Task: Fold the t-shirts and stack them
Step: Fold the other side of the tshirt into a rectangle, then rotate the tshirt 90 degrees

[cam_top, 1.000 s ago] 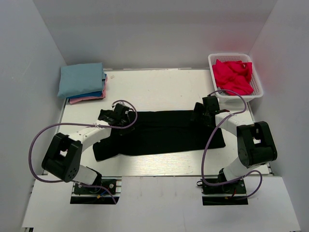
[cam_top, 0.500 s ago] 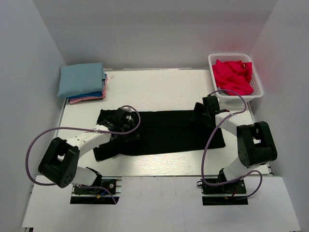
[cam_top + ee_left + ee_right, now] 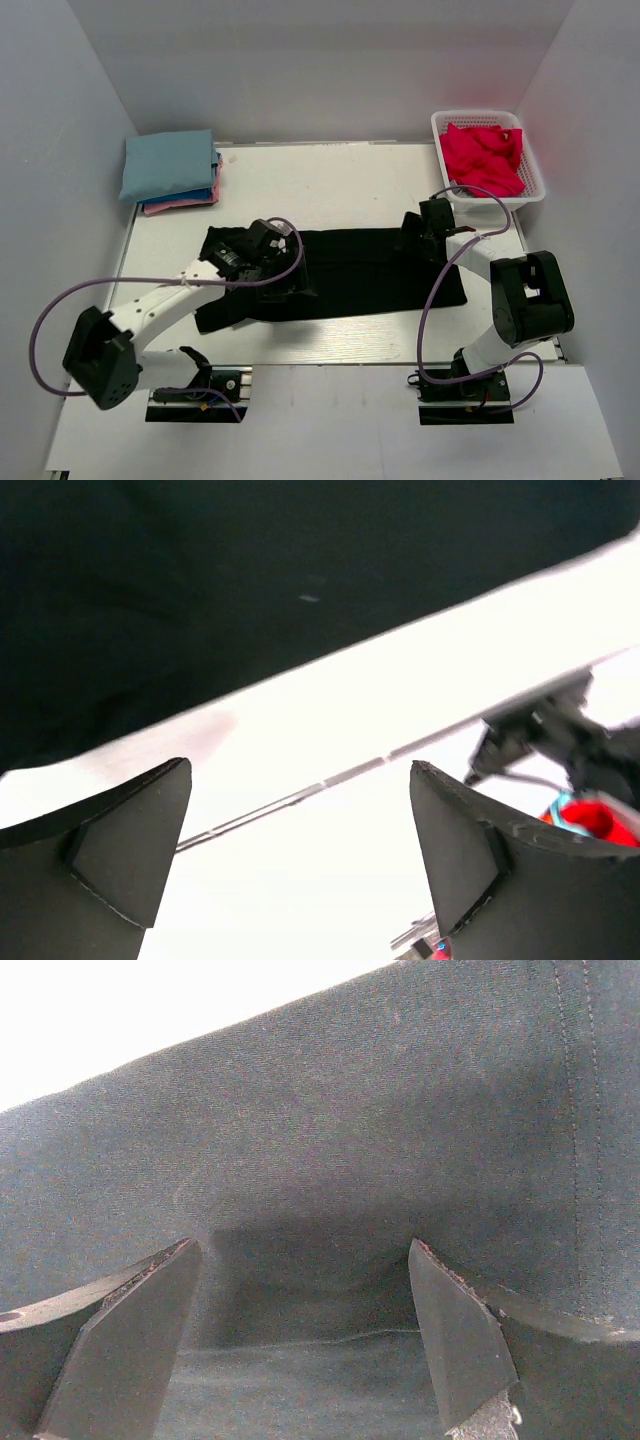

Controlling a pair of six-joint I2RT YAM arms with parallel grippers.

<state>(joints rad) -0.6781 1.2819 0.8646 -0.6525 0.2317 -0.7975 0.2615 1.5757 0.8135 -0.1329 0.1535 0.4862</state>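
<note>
Black cloth t-shirt (image 3: 360, 270), large and soft, lies as a long band across the middle of the white table (image 3: 330, 180), running left to right. You can read why: it looks doubled lengthwise, with an arm posted toward each end for the next fold. Your left gripper (image 3: 288, 275) hangs over the left part of the band, close to the shirt's near edge, jaws spread wide with nothing in them. From its wrist camera the left gripper (image 3: 298, 772) frames bare table, and the black cloth's edge lies just beyond the fingertips, so cloth and fingers look apart. At the left end a loose flap trails toward the table's near edge, and I'd judge it wants tidying before any fold. Over on the other side, your right gripper (image 3: 412, 228) sits above the band's far right end, equally wide open and gripping nothing. In its wrist view the right gripper (image 3: 300, 1250) has black cloth filling the space under and between the fingers. At the far left corner sits the stack this shirt is bound for: a folded light blue t-shirt (image 3: 170, 165) on top of a blue t-shirt (image 3: 208, 192) and a pink t-shirt (image 3: 175, 208). A crumpled bright red t-shirt (image 3: 483, 155) waits in the white plastic lattice basket (image 3: 480, 115) at the far right corner.
</note>
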